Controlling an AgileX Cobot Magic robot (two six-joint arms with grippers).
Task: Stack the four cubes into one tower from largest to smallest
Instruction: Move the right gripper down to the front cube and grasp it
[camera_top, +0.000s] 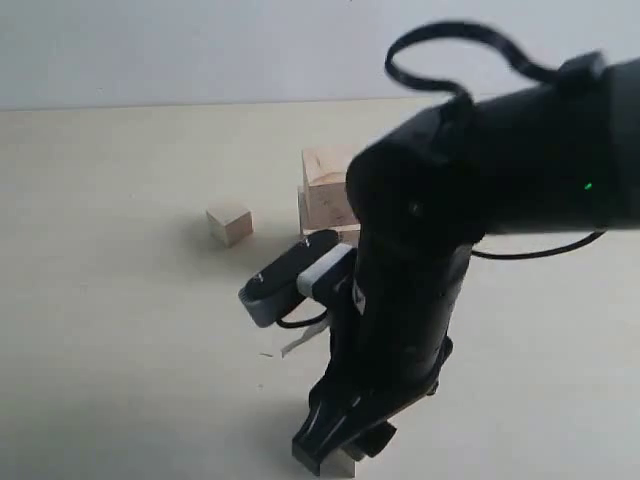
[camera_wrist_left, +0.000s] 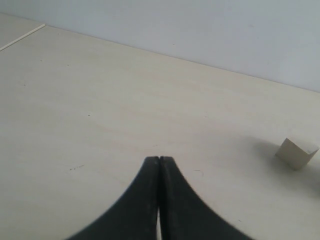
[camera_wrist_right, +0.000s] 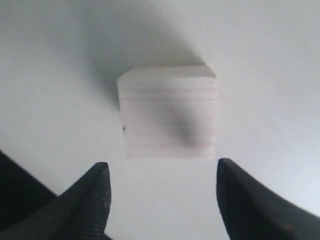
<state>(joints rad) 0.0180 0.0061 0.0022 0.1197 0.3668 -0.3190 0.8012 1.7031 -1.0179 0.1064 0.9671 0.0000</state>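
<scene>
Two pale wooden cubes stand stacked (camera_top: 326, 190) at the back of the table, partly hidden behind my right arm. A small cube (camera_top: 229, 222) sits alone to their left; the left wrist view shows one small cube (camera_wrist_left: 297, 151) far off to the side. Another cube (camera_top: 326, 461) rests at the table's front edge, and the right wrist view shows this cube (camera_wrist_right: 168, 112) just ahead of the fingertips. My right gripper (camera_wrist_right: 162, 170) is open, its jaws spread wider than the cube and not touching it; it hangs low over the cube (camera_top: 340, 445). My left gripper (camera_wrist_left: 159, 159) is shut and empty over bare table.
The bulky black right arm (camera_top: 450, 220) with its wrist camera (camera_top: 290, 275) fills the middle and right of the exterior view. The pale tabletop (camera_top: 120, 330) meets a light wall behind. My left arm is out of the exterior view.
</scene>
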